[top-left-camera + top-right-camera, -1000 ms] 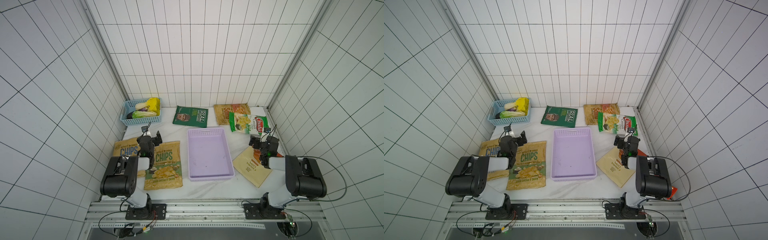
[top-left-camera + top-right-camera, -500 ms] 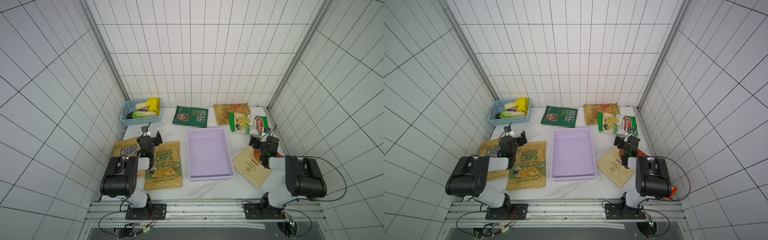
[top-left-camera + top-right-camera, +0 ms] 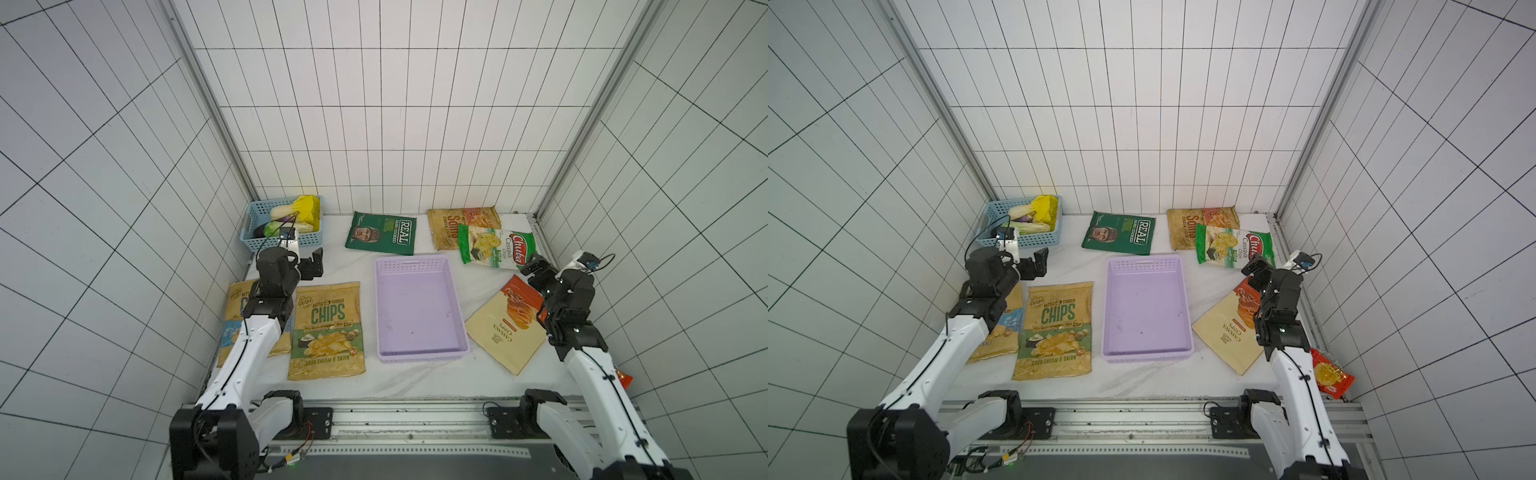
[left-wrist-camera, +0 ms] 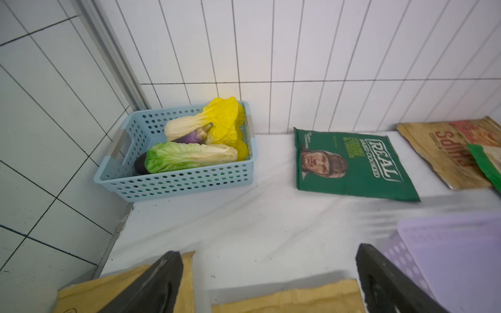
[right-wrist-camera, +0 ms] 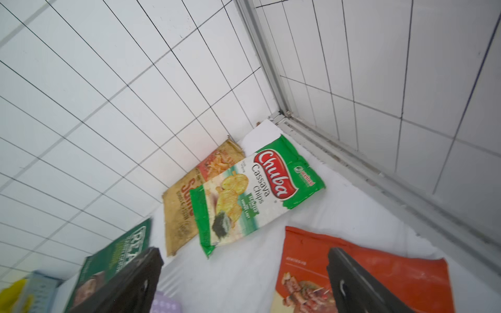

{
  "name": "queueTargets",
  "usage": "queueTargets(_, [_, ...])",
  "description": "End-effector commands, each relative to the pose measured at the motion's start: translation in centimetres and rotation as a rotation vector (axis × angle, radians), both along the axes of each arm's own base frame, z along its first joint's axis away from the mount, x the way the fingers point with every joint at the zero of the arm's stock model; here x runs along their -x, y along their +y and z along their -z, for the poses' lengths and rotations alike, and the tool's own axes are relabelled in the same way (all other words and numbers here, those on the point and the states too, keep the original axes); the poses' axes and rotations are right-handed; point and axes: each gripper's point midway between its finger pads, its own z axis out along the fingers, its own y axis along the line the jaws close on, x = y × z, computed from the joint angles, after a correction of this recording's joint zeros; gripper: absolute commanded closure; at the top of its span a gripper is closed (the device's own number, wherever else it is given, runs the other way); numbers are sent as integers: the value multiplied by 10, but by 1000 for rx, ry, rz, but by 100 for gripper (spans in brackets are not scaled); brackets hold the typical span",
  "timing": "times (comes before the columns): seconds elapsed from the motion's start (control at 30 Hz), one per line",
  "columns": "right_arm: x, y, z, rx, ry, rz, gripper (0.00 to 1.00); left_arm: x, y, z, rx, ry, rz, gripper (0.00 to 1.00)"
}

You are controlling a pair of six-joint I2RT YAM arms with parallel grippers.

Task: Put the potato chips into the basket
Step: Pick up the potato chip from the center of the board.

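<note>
White table: arm half hides a tan bag (left end effector, right end effector spread empty)

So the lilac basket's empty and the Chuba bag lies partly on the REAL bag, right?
No: the Chuba bag lies partly on the tan bag at the back, not the REAL bag, which lies apart; both top views show it. The lilac basket is empty.
</note>
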Motion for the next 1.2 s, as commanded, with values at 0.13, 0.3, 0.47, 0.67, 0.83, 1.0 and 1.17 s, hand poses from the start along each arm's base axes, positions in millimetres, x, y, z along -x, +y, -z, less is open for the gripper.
queueTargets(0.13, [60,33,60,-203,381,-117,2,119,-46,23,72,378,281,2])
queueTargets(0.3, [102,34,87,-153,556,-145,5,132,-58,20,84,335,343,2])
queueTargets(0.47, [120,27,123,-157,626,-99,10,119,-54,32,47,387,292,2])
queueTargets(0.67, [119,9,136,-208,713,55,15,109,-50,46,31,452,244,2])
queueTargets(0.83, [127,-18,163,-219,832,223,15,107,-47,47,28,459,228,2])
queueTargets(1.0, [112,-35,178,-266,808,262,19,108,-48,47,27,455,230,2])
queueTargets(1.17, [103,-47,205,-374,820,274,22,107,-48,48,25,460,229,2])
